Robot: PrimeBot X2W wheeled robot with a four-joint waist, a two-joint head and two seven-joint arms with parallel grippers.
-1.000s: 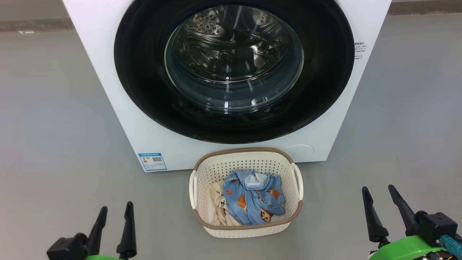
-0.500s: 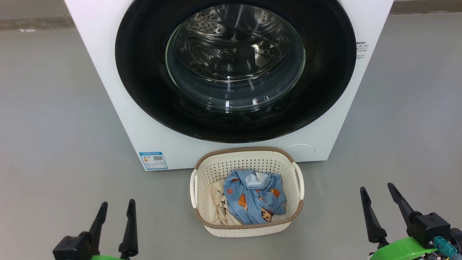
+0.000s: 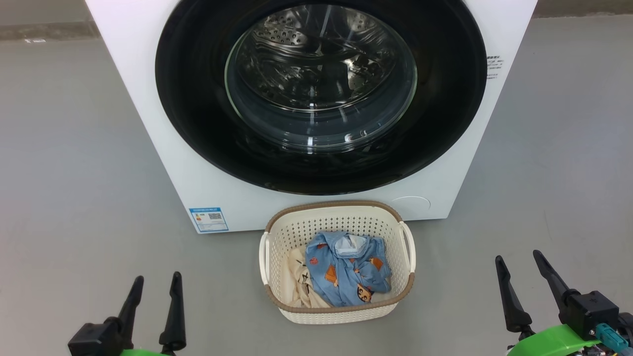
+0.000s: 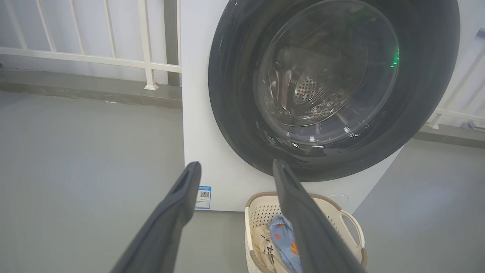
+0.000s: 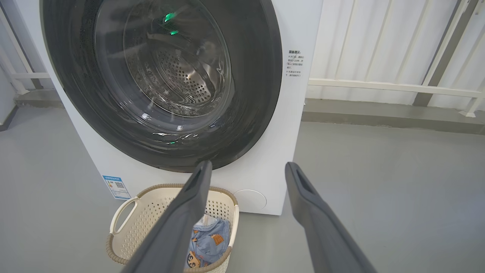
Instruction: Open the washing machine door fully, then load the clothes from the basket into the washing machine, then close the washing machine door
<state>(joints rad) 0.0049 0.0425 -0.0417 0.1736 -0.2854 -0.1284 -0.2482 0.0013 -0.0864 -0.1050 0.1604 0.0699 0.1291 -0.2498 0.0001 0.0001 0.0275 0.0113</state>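
The left gripper [image 3: 157, 276] has its jaws spread wide with nothing between them; it hovers low over the grey floor [image 3: 74, 173], off to the left of the basket and apart from it. The right gripper [image 3: 517, 255] likewise holds its jaws wide apart and empty, off to the right of the basket, its long dark fingers pointing toward the machine.

Between the two grippers, the basket [image 3: 338, 316] stands on the floor: cream, perforated, with a brown woven-look rim and a white handle on each side. Inside it lie the clothes: a crumpled light-blue garment [image 3: 346, 272] printed with orange and brown figures, and to its left a cream-white garment [image 3: 296, 282] with black marks, partly tucked under the blue one.

Just behind the basket rises the white washing machine [image 3: 148, 123]. The washing machine door [image 3: 198, 123], a broad glossy black ring, sits shut against the front panel. Its bulging glass window [image 3: 321, 99] shows the perforated steel drum behind it. A blue label [image 3: 209, 219] sits at the machine's lower left corner and a round white cover [image 3: 410, 204] at its lower right, close above the basket rim. In the left wrist view a white railing [image 4: 87, 58] runs behind the machine.
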